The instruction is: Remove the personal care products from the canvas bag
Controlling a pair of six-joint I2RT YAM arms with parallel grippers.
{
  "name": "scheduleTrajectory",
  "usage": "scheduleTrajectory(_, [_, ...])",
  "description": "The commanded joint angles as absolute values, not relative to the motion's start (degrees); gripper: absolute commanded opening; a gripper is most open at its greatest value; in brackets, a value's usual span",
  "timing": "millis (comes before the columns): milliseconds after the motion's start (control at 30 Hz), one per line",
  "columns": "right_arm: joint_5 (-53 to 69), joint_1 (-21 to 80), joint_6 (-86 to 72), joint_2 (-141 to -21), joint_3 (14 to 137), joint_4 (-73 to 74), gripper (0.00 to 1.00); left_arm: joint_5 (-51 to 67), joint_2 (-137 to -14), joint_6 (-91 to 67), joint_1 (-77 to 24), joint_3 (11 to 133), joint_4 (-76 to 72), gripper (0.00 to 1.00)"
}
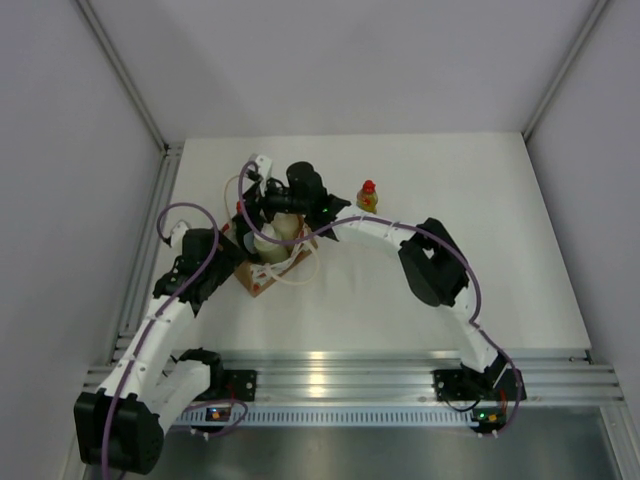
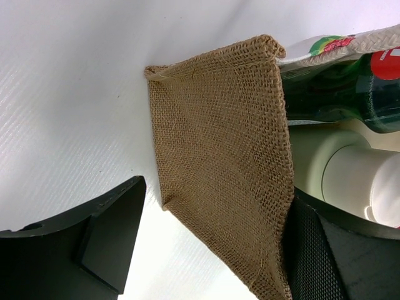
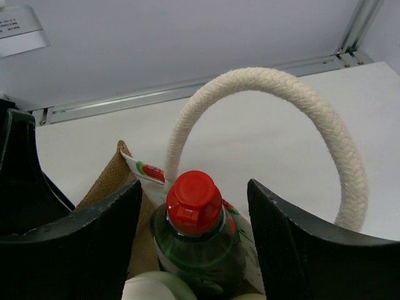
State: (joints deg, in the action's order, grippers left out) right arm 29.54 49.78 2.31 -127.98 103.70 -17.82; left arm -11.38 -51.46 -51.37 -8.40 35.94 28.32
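Note:
The canvas bag (image 1: 262, 277) stands left of the table's middle. A dark green bottle with a red cap (image 3: 195, 203) stands upright inside it, next to a cream bottle with a white cap (image 2: 353, 178). My right gripper (image 3: 194, 187) is open above the bag, one finger on each side of the green bottle's cap, not touching it. My left gripper (image 2: 219, 190) is open and straddles the bag's burlap side wall (image 2: 225, 150), one finger (image 2: 325, 256) inside and the other outside. The yellow bottle with a red cap (image 1: 367, 197) stands on the table right of the bag. No pump bottle can be made out.
A white rope handle (image 3: 294, 106) arches just behind the green bottle; the other handle (image 1: 300, 270) hangs over the bag's near right side. A metal rail (image 1: 150, 240) runs along the table's left edge, with grey walls at left, back and right.

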Motion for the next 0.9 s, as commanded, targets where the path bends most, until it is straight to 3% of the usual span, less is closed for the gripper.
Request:
scheduleTrajectory(0, [29.71,50.89,1.93,-129.20,107.40,-23.81,0.65,-12.74,-50.80,-52.03,-8.44,35.07,27.07,0.84])
scheduleTrajectory(200, [28.74,50.98,2.02,-130.17,107.75,-24.96,0.49,-12.83,-50.01,-52.12,-8.44,34.89,26.89,0.84])
scheduleTrajectory(467, [29.09,50.98,1.76,-131.31,108.72,-25.92,0.34,-12.39,-49.13,-51.77,-8.44,35.07,26.81,0.84])
scheduleTrajectory(567, [29.71,51.15,1.50,-131.22,108.28,-27.06,0.24,-12.39,-48.87,-51.51,-8.44,35.16,26.89,0.84])
scheduleTrajectory(600, [29.71,51.07,1.06,-131.22,108.11,-27.42,0.05,-12.48,-48.87,-51.50,-8.44,35.16,26.89,0.84])
scheduleTrajectory(633, [29.27,51.15,0.79,-130.61,107.50,-27.94,0.00,-12.48,-48.78,-51.42,-8.44,35.07,26.89,0.84])
scheduleTrajectory(867, [28.74,51.94,1.14,-125.25,102.22,-32.08,0.00,-12.48,-48.16,-51.68,-8.44,35.07,26.89,0.84])
